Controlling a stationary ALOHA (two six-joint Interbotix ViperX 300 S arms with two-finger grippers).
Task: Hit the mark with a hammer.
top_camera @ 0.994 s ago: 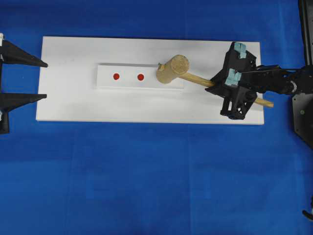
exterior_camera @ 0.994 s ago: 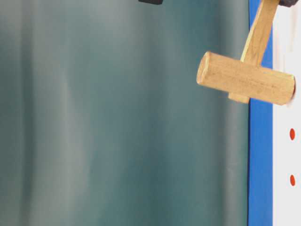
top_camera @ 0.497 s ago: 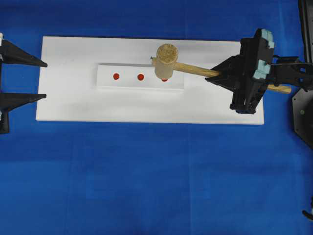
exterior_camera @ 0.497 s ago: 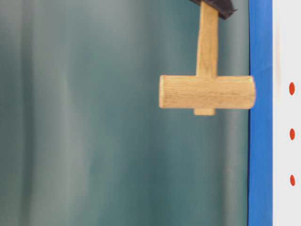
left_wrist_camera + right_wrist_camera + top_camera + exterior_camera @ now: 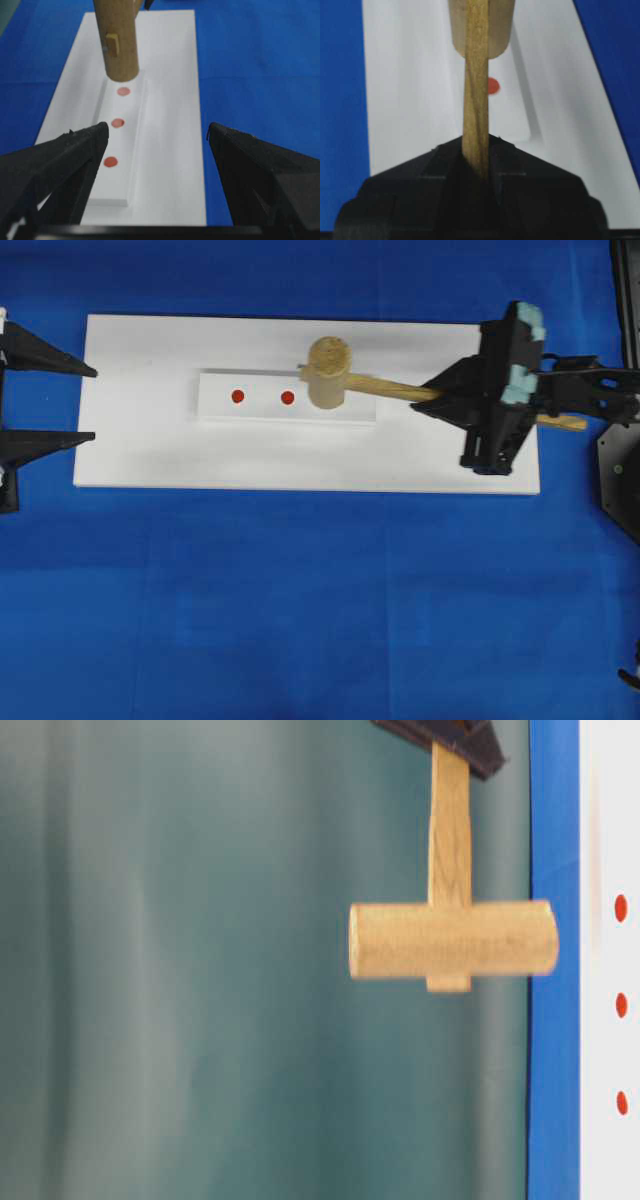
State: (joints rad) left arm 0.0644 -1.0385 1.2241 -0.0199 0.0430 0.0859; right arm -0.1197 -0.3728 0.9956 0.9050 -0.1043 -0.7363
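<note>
lining up the hammer (image 5: 328, 372) head over the near mark (image 5: 493, 85) | right gripper (image 5: 452, 400) clenched on handle at 3 o'clock, left gripper (image 5: 90, 403) released | drop it straight, no twisting

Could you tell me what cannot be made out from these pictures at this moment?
- Third red mark: hidden beneath the hammer head in the overhead view.
- Right end effector: cropped by the table-level view's top edge.
- Left end effector: its body cropped by the overhead view's left edge.
</note>
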